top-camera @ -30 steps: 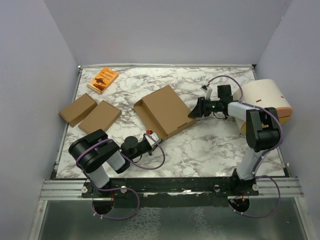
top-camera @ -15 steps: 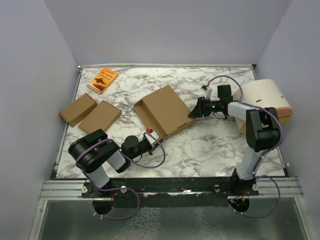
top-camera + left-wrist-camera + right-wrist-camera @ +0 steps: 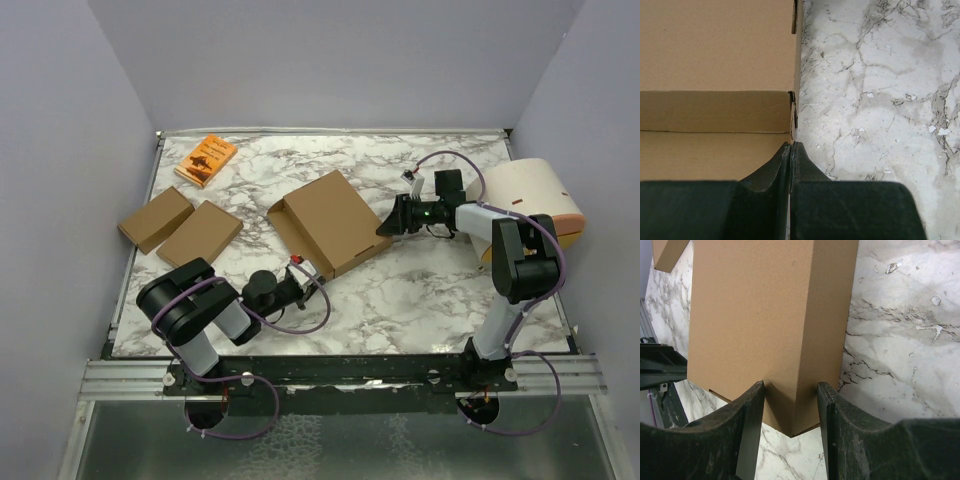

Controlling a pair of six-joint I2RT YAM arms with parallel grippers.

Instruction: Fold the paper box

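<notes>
box: the paper box lies flat around the middle of the marble surface, turned at an angle. It looks mostly folded up, with one flap standing along its left edge.

left end effector: the left end effector is low on the surface at the box's near corner. The jaws are pinched completely together with the thin cardboard edge between them. From the wrist view the tips sit right up against the cardboard corner.

right end effector: the right end effector comes in from the right and straddles the box's right-hand corner. The jaws are partway apart with both fingers pressed on the cardboard, so we'd call it gripping the box.

other stuff: an orange book sits in the far left corner. Two smaller cardboard pieces lie side by side near the left edge, well apart from the box.
</notes>
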